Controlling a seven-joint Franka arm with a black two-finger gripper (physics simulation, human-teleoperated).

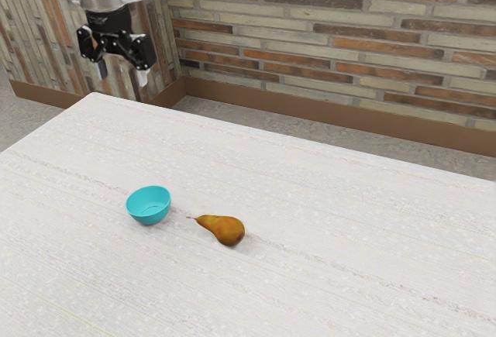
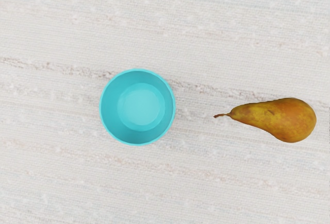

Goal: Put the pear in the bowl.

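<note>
Tool [image 1: 122,74] apart from tapered pear [image 1: 225,230]

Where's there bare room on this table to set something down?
Bare tabletop stretches from the pear toward the exterior view's right, and from the bowl back toward the brick wall. It's tightest between bowl and pear stem.
</note>
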